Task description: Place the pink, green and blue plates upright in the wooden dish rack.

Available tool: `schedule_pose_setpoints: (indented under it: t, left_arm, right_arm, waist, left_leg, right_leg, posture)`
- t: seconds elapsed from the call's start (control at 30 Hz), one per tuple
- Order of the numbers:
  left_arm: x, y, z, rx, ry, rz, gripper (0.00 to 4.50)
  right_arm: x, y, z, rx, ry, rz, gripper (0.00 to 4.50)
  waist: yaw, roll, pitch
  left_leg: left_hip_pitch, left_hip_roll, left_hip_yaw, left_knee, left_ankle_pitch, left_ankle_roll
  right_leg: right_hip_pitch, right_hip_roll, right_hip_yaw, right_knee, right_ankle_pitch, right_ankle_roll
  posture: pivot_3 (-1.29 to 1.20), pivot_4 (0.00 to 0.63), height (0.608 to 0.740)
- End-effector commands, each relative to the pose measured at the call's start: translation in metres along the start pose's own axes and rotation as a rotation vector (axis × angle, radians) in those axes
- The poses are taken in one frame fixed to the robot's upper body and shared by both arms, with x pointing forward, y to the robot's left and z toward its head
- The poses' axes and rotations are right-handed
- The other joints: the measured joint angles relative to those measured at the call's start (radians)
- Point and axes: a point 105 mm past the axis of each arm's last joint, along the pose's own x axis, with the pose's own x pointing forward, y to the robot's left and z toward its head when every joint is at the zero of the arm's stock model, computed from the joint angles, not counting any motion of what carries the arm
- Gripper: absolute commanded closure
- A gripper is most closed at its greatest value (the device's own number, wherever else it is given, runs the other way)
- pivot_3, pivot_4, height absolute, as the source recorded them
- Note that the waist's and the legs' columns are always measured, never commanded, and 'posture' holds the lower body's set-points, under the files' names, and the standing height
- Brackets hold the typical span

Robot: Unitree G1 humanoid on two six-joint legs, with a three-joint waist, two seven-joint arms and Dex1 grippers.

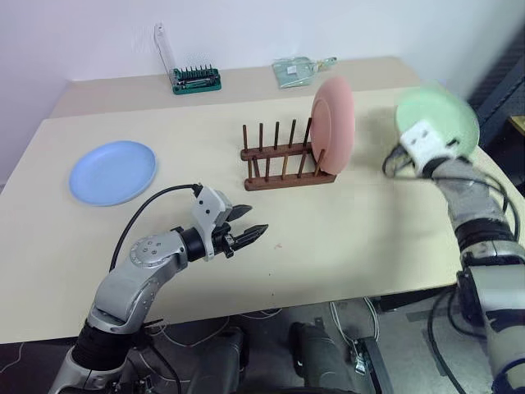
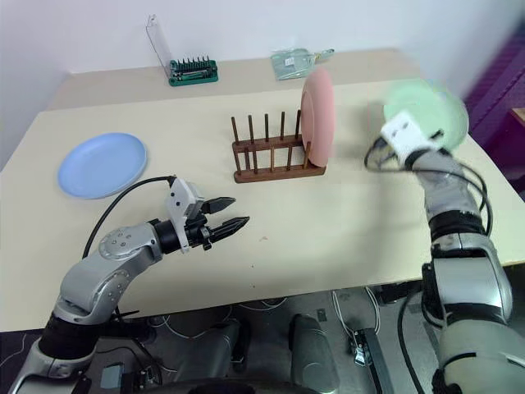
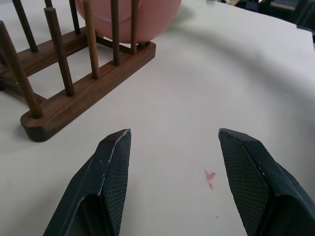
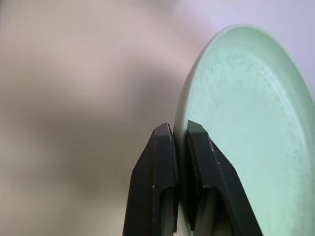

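Note:
The wooden dish rack (image 1: 283,160) stands mid-table with the pink plate (image 1: 333,125) upright in its right end. The green plate (image 1: 439,119) is lifted off the table at the far right, my right gripper (image 4: 181,135) shut on its rim. At the table's left the blue plate (image 1: 112,171) lies flat. My left gripper (image 1: 250,225) hovers open and empty in front of the rack, above bare tabletop; the left wrist view shows its two fingers (image 3: 115,162) wide apart with the rack (image 3: 83,93) beyond.
A green screwdriver-bit holder (image 1: 196,80) with a clear lid and a plastic packet (image 1: 297,71) lie at the table's back edge. The table's front edge (image 1: 246,316) runs just under my left arm. A small red mark (image 3: 210,177) dots the tabletop.

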Motion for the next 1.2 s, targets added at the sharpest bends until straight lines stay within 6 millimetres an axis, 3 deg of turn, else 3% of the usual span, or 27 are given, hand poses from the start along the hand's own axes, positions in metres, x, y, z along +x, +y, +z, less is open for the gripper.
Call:
schedule_pose_setpoints:
  t: [0.03,0.1,0.2,0.27,0.33,0.4,0.5,0.77,0.9,1.2]
  left_arm:
    - [-0.002,-0.002,0.010,0.030,-0.030,-0.008,1.60]
    - [-0.001,-0.002,0.009,0.027,-0.030,-0.010,1.60]
    - [-0.001,-0.002,0.009,0.024,-0.032,-0.010,1.60]
    - [-0.001,-0.002,0.009,0.023,-0.034,-0.007,1.60]
    - [-0.001,-0.002,0.009,0.022,-0.035,-0.006,1.60]
    - [-0.001,-0.002,0.009,0.021,-0.034,-0.004,1.60]
    - [-0.002,-0.002,0.008,0.016,-0.037,0.008,1.60]
    - [-0.003,-0.003,0.007,0.011,-0.036,0.016,1.60]
    - [-0.004,-0.001,0.007,0.015,-0.036,0.022,1.60]
    - [-0.004,-0.002,0.008,0.011,-0.037,0.018,1.60]
  right_arm:
    - [-0.006,-0.040,0.115,0.236,-0.403,-0.048,4.39]
    - [-0.014,-0.034,0.151,0.452,-0.525,0.092,4.39]
    - [-0.045,0.006,0.202,0.682,-0.676,0.489,4.39]
    - [-0.063,0.033,0.219,0.806,-0.698,0.694,4.39]
    - [-0.070,0.044,0.224,0.887,-0.678,0.772,4.39]
    - [-0.065,0.060,0.222,0.998,-0.594,0.820,4.39]
    - [-0.048,0.093,0.201,1.186,-0.386,0.834,4.39]
    - [-0.031,0.111,0.169,1.346,-0.173,0.772,4.39]
    - [-0.024,0.121,0.154,1.330,-0.098,0.717,4.39]
    - [-0.013,0.123,0.133,1.335,-0.030,0.644,4.39]
  waist:
    - [0.005,0.000,0.000]
    - [0.012,-0.001,-0.001]
    - [0.013,-0.003,-0.002]
    - [0.010,-0.003,-0.002]
    - [0.010,-0.002,-0.002]
    - [0.010,-0.002,-0.002]
    - [0.009,-0.002,-0.002]
    - [0.010,-0.002,-0.002]
    - [0.007,-0.002,-0.002]
    - [0.007,-0.002,-0.002]
  left_leg:
    - [0.000,0.000,-0.001,-0.001,0.000,0.000]
    - [0.000,0.000,-0.003,-0.001,0.000,0.000]
    - [0.000,0.000,-0.006,0.000,0.000,0.000]
    - [0.000,0.000,-0.006,0.001,0.000,0.000]
    - [0.000,0.000,-0.006,0.000,0.000,0.000]
    - [-0.001,0.000,-0.006,0.000,0.000,0.000]
    - [-0.001,0.000,-0.005,0.000,0.000,0.000]
    - [-0.004,0.000,-0.004,0.000,0.000,0.000]
    - [-0.004,0.000,-0.004,0.000,0.000,0.000]
    - [-0.004,0.000,-0.004,0.000,0.000,0.000]
  right_leg:
    - [0.000,0.000,-0.001,0.001,0.000,0.000]
    - [0.000,0.000,-0.002,0.001,0.000,0.000]
    - [0.002,-0.001,-0.004,0.000,0.000,0.000]
    - [0.003,-0.003,-0.004,-0.001,0.000,-0.001]
    - [0.002,-0.003,-0.004,0.000,0.000,-0.001]
    - [0.001,-0.003,-0.004,0.000,0.000,-0.001]
    - [0.000,-0.004,-0.003,0.000,0.000,-0.001]
    - [-0.003,-0.004,-0.003,0.000,0.000,-0.001]
    - [-0.003,-0.003,-0.003,0.001,0.000,-0.001]
    - [-0.003,-0.002,-0.004,0.001,0.000,-0.001]
  posture:
    - [0.00,0.150,0.740]
    - [0.00,0.150,0.740]
    - [0.00,0.150,0.740]
    - [0.00,0.150,0.740]
    - [0.00,0.150,0.740]
    - [0.00,0.150,0.740]
    - [0.00,0.150,0.740]
    - [0.00,0.150,0.740]
    - [0.00,0.150,0.740]
    - [0.00,0.150,0.740]
